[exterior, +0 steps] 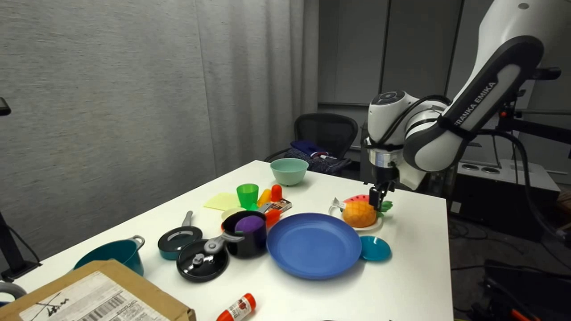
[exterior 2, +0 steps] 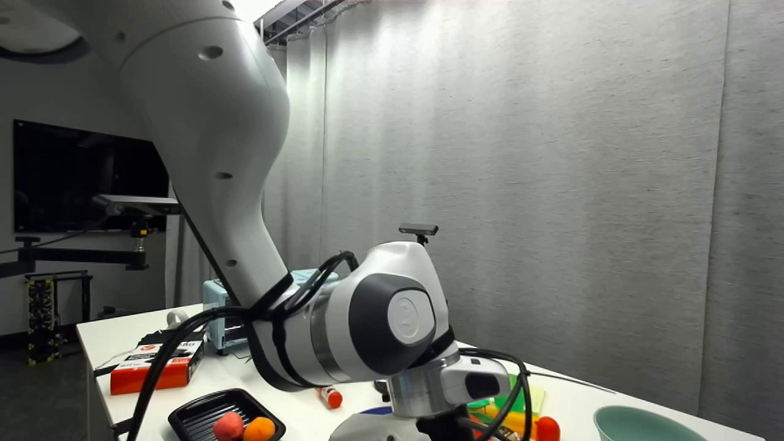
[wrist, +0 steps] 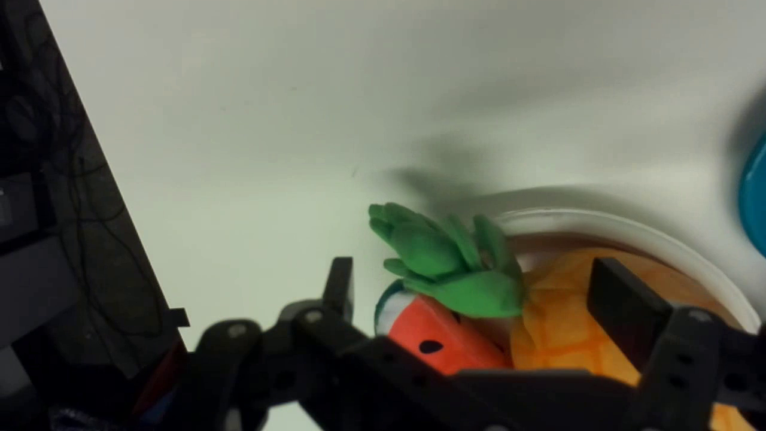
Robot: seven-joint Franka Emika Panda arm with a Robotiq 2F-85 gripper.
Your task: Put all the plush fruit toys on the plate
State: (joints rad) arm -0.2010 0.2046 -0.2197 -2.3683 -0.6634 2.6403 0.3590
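Note:
The plush pineapple (exterior: 359, 214) is orange with green leaves and lies on a small white dish (exterior: 371, 228), beside a red plush watermelon slice (exterior: 359, 197). The wrist view shows the pineapple's orange body (wrist: 565, 326) and the watermelon (wrist: 446, 338) partly under its leaves. My gripper (wrist: 482, 293) is open, its fingers spread either side of the leaves, one over the pineapple's body. In an exterior view the gripper (exterior: 379, 196) is just above the pineapple. The large blue plate (exterior: 313, 245) is bare. In an exterior view a pinkish-red fruit (exterior 2: 228, 425) and an orange fruit (exterior 2: 259, 428) sit in a black tray.
A small teal dish (exterior: 375, 248) touches or nearly touches the blue plate. A black pot (exterior: 247, 245), pans, a green cup (exterior: 247, 196) and a mint bowl (exterior: 289, 171) stand beyond. The black tray (exterior 2: 184, 416) and a red box (exterior 2: 156, 367) show in an exterior view.

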